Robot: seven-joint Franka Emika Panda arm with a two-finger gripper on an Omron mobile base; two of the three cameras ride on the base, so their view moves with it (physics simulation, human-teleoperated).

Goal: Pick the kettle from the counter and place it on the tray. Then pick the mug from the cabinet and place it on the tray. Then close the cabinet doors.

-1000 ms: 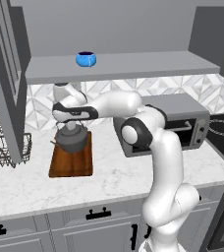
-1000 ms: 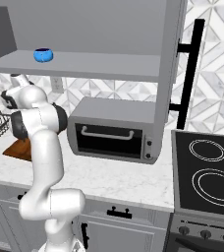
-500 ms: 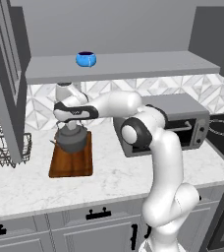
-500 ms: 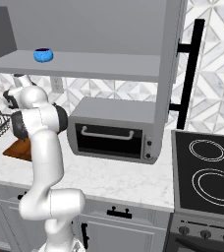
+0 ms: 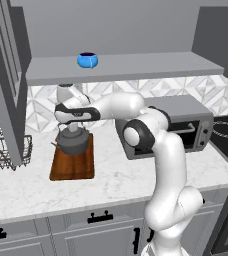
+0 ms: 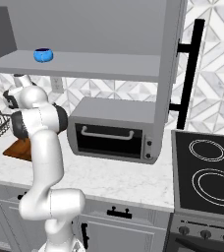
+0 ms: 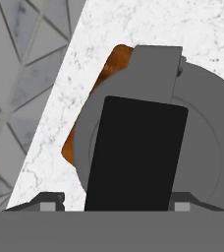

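The dark grey kettle (image 5: 75, 143) stands upright on the far end of the reddish-brown tray (image 5: 73, 167), which lies on the white marble counter (image 5: 117, 184). My gripper (image 5: 71, 129) hangs straight over the kettle, open. In the hand view its fingertips (image 7: 50, 200) stand wide on either side of the kettle's black handle (image 7: 137, 152), a small gap showing on the left side only. The blue mug (image 5: 87, 60) sits on the shelf of the cabinet (image 5: 136, 65), up and to the right of my hand. One cabinet door (image 5: 7, 85) stands open at the left, the other (image 6: 170, 74) at the right.
A black wire rack (image 5: 6, 150) stands left of the tray, under the open left door. A grey toaster oven (image 5: 172, 126) sits on the counter to the right of the tray, behind my arm. A black stove top (image 6: 207, 167) lies further right.
The fingers have spread apart off the kettle's handle. The kettle stays on the tray and the arm has hardly moved.
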